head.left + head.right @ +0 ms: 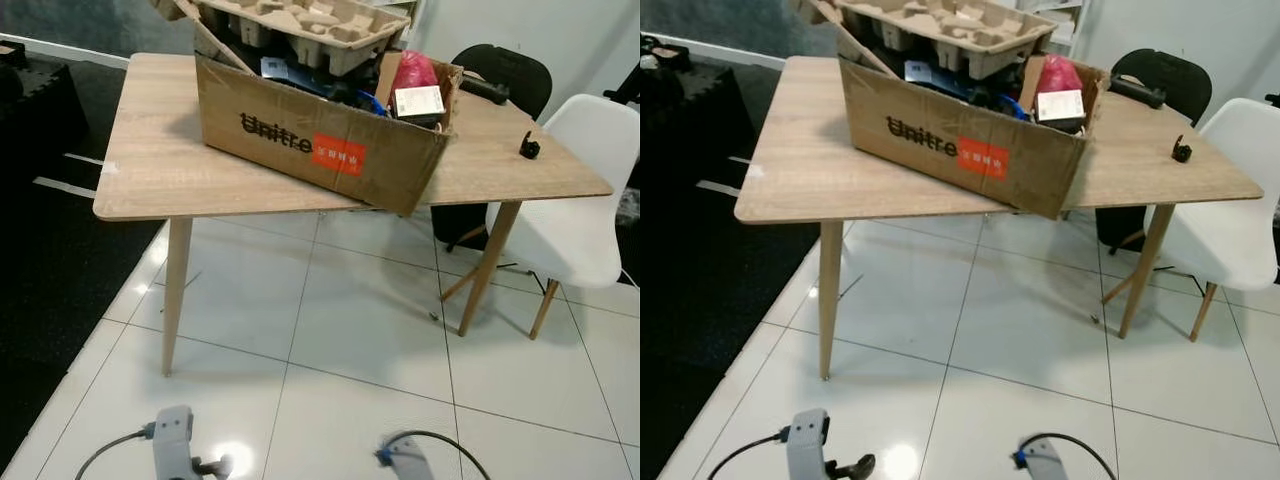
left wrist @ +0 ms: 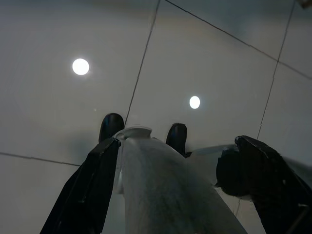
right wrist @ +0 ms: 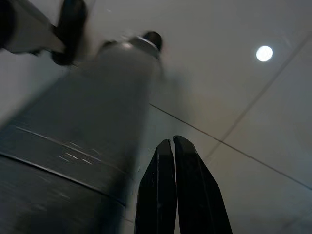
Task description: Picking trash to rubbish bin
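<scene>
Trash sits in the big cardboard box point(image 1: 320, 140) on the wooden table point(image 1: 160, 165) ahead of us, with a paper tray point(image 1: 300, 25) on top. No bin is in sight yet. We think we should step close first, then lift one arm slowly. Our right gripper point(image 3: 173, 146) hangs over the floor point(image 1: 340, 330), jaws pressed together, empty. Our left gripper point(image 2: 141, 134) hangs too, jaws apart, holding nothing.
</scene>
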Robot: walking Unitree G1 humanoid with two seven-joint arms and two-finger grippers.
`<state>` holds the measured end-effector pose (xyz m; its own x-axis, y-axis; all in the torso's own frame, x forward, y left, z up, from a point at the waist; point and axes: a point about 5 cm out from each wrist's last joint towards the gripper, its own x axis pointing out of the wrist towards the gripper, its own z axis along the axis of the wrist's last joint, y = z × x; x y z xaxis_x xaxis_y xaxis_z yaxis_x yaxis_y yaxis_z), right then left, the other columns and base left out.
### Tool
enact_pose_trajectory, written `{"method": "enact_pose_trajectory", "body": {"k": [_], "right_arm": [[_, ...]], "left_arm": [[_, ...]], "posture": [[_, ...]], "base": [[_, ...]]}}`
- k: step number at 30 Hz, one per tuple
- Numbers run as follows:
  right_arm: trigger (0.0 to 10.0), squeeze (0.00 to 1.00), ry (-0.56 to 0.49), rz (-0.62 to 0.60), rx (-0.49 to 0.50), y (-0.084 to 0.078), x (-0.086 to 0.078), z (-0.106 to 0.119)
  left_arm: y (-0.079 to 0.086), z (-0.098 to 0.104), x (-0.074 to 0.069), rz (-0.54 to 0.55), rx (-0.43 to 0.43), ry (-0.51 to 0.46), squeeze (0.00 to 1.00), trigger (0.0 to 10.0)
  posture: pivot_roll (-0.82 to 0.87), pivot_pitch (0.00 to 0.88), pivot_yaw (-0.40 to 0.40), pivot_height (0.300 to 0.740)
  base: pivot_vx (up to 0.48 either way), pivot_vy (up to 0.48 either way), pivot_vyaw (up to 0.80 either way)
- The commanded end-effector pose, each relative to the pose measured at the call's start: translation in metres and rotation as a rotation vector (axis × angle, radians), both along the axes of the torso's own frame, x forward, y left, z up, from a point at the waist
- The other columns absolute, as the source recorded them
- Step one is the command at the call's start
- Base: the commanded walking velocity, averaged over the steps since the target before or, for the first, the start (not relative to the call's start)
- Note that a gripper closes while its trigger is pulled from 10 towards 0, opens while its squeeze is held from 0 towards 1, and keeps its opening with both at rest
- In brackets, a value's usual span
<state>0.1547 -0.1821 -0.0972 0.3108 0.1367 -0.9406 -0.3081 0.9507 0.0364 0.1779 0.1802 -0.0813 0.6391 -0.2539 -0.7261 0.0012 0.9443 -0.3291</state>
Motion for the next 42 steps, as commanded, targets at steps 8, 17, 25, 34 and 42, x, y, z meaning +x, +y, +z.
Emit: {"method": "enact_pose_trajectory", "body": {"k": [8, 17, 25, 34, 42], "right_arm": [[10.0, 0.0, 0.024, -0.001, -0.017, -0.009, -0.014, -0.004], [10.0, 0.0, 0.009, 0.004, -0.009, 0.012, -0.009, -0.005], [10.0, 0.0, -0.013, 0.019, -0.001, 0.03, 0.0, -0.003], [10.0, 0.0, -0.032, 0.048, -0.029, 0.029, 0.01, 0.001], [10.0, 0.0, -0.026, 0.066, -0.082, -0.002, 0.008, 0.003]], "left_arm": [[-0.002, -0.002, -0.005, 0.049, -0.06, 0.009, 0.0, 10.0], [0.003, -0.003, -0.007, 0.115, -0.088, 0.007, 0.0, 10.0], [0.001, -0.004, -0.01, 0.114, -0.09, 0.017, 0.0, 10.0], [0.0, -0.006, -0.014, 0.097, -0.083, 0.032, 0.0, 10.0], [0.0, -0.006, -0.014, 0.089, -0.08, 0.037, 0.0, 10.0]], "posture": [[0.24, 0.092, -0.117, 0.74], [0.25, 0.103, -0.117, 0.74], [0.25, 0.106, -0.122, 0.74], [0.25, 0.097, -0.12, 0.74], [0.25, 0.087, -0.116, 0.74]], "base": [[0.0, -0.291, 0.0], [0.0, 0.0, 0.0], [0.0, 0.0, 0.0], [0.0, 0.0, 0.0], [0.0, 0.0, 0.0]]}}
